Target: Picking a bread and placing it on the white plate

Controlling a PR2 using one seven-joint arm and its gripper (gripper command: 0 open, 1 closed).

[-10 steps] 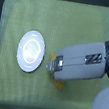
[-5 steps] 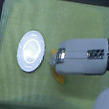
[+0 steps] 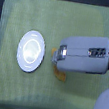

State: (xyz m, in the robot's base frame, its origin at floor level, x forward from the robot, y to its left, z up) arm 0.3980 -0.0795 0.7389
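Observation:
The white plate (image 3: pixel 31 50) lies on the yellow-green cloth at the exterior view's left, with nothing on it. Just to its right, my gripper (image 3: pixel 57 57) reaches in from the exterior view's right and sits over the bread (image 3: pixel 61 76). Only two orange bits of the loaf show: one end below the gripper and a sliver at its upper tip. The rest is hidden under the grey gripper body. The fingers are hidden from this angle, so I cannot tell whether they are closed on the loaf. A small gap separates the gripper from the plate's rim.
The yellow-green cloth (image 3: pixel 26 15) covers the table, with dark floor beyond its edges at the top and left. My bulky grey forearm (image 3: pixel 90 56) spans the exterior view's right side, and a white robot part (image 3: pixel 102 106) fills the lower right corner.
The gripper has shifted slightly upward in the view and levelled out over the bread. The plate has stayed where it was.

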